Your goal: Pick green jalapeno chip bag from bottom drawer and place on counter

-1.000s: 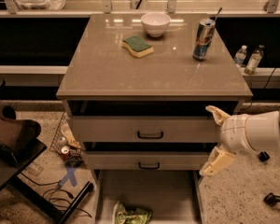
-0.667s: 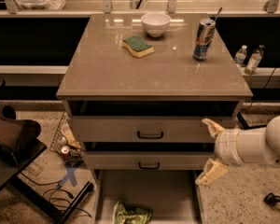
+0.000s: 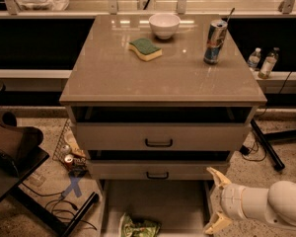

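**A:** Item one, the bag [image 3: 138, 227]. Where do we log it?

**B:** On the floor of the bottom drawer [image 3: 163, 201], front left. It is crumpled and partly cut off by the lower edge of the view. Nothing touches it.

**A:** Item two, the gripper [image 3: 213, 200]?

**B:** Low on the right, by the drawer's right wall. Its fingers are spread wide, one above the other, and hold nothing. A second ago we had it higher, level with the upper drawers [image 3: 158, 137]. It has since come down and a little to the left.

**A:** What do we take from that?

**B:** We judge the approach is under way and the grasp not yet made. The bag lies well to the left of the gripper, and the pull-out is done.

**A:** Item three, the counter [image 3: 163, 83]?

**B:** It carries a sponge [image 3: 145, 49], a bowl [image 3: 164, 25] and a can [image 3: 215, 42], all toward the back. The front half is bare, so we count it as the likely landing spot.

**A:** Anything in the way?

**B:** We note the right wall between gripper and bag, and we judge the reach must cross over it. The upper drawers overhang the tray's rear, but the bag sits forward of them. Also listed are bottles [image 3: 262, 63] on the ledge at right and a floor can [image 3: 68, 159] and cables [image 3: 54, 201] at left, all apart from the path.
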### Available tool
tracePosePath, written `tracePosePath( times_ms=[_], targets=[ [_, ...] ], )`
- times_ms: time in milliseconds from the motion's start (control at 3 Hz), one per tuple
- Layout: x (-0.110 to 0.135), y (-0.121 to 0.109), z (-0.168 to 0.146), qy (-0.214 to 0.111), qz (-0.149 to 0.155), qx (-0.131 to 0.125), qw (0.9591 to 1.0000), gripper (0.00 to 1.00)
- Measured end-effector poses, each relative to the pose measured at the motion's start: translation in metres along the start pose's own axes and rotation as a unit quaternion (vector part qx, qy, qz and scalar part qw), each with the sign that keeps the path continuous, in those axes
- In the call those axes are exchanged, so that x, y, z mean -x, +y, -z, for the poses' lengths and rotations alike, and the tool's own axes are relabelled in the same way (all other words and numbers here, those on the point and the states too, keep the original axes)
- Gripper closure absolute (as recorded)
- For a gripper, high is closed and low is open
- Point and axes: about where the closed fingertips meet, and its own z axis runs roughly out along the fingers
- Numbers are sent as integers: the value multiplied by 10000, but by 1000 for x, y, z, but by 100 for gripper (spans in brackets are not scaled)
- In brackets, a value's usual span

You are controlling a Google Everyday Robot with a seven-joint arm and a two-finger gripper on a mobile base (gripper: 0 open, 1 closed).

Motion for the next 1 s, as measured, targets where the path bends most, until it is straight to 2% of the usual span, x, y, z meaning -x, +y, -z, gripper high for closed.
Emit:
tracePosePath(
  times_ms=[333,667,1000],
  targets=[
    [0,0,0,0,0,0,10000,0],
    [1,-4,-20,183,37,21,9998,0],
    [-3,0,-63,195,98,68,9997,0]
  ],
)
